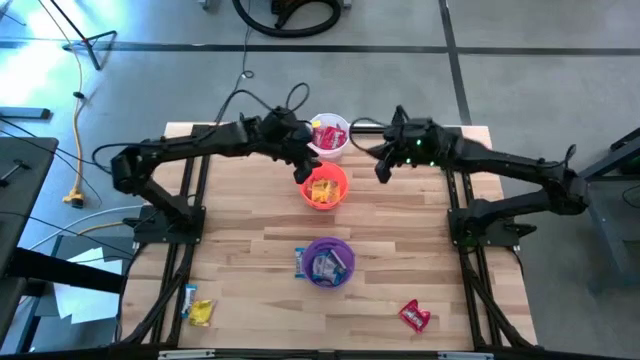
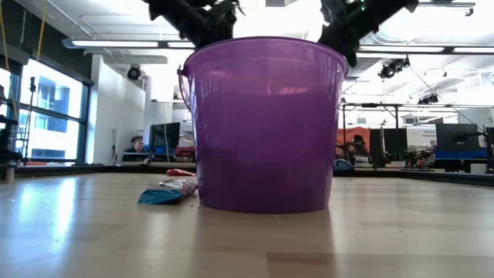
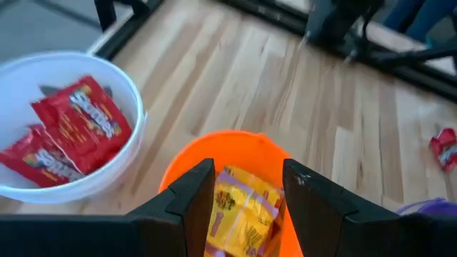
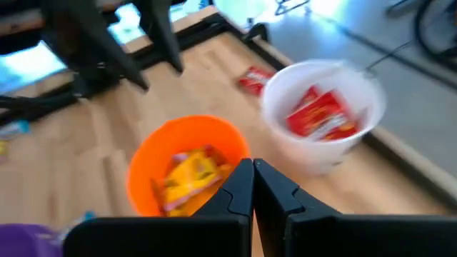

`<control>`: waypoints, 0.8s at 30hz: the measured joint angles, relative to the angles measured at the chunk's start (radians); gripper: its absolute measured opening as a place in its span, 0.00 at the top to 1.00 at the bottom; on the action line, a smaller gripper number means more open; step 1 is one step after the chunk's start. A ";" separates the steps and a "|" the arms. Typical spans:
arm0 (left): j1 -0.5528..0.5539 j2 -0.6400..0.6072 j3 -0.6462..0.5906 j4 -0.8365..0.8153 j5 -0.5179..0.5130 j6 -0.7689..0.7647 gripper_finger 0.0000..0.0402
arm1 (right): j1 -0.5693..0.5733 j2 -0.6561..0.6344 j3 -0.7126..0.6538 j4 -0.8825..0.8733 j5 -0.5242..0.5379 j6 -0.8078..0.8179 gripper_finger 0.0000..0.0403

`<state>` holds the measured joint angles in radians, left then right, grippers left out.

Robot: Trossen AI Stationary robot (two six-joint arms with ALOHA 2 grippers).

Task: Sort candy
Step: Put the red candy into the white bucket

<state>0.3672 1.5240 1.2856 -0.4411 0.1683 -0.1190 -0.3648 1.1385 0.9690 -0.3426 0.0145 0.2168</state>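
Observation:
Three cups stand in a row down the table's middle. The white cup (image 1: pixel 328 137) holds red candy (image 3: pixel 75 132). The orange cup (image 1: pixel 323 187) holds yellow candy (image 3: pixel 239 214). The purple cup (image 1: pixel 328 262) holds blue-white candy. My left gripper (image 3: pixel 248 196) hovers open well above the orange cup, with the yellow candy showing between its fingers and nothing in them. My right gripper (image 4: pixel 253 187) is shut and empty, in the air to the right of the orange and white cups (image 1: pixel 383 168).
Loose candy lies on the table: a blue-white one (image 1: pixel 300 262) against the purple cup's left side, a yellow one (image 1: pixel 202 312) and a blue one (image 1: pixel 190 295) near the left near corner, a red one (image 1: pixel 414 316) near the right, and another red one (image 4: pixel 253 78) beside the white cup.

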 joint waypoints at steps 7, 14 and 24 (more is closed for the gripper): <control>-0.003 -0.179 -0.237 0.198 -0.049 -0.053 0.62 | 0.139 -0.001 -0.164 0.113 -0.008 0.221 1.00; -0.003 -0.331 -0.454 0.322 -0.052 -0.098 0.62 | 0.295 -0.001 -0.210 0.020 -0.060 0.430 1.00; 0.000 -0.468 -0.677 0.417 -0.049 -0.219 0.62 | 0.475 0.002 -0.270 -0.121 -0.132 0.752 0.96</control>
<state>0.3672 1.0562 0.6090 -0.0237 0.1193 -0.3381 0.1105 1.1404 0.6986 -0.4640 -0.1177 0.9687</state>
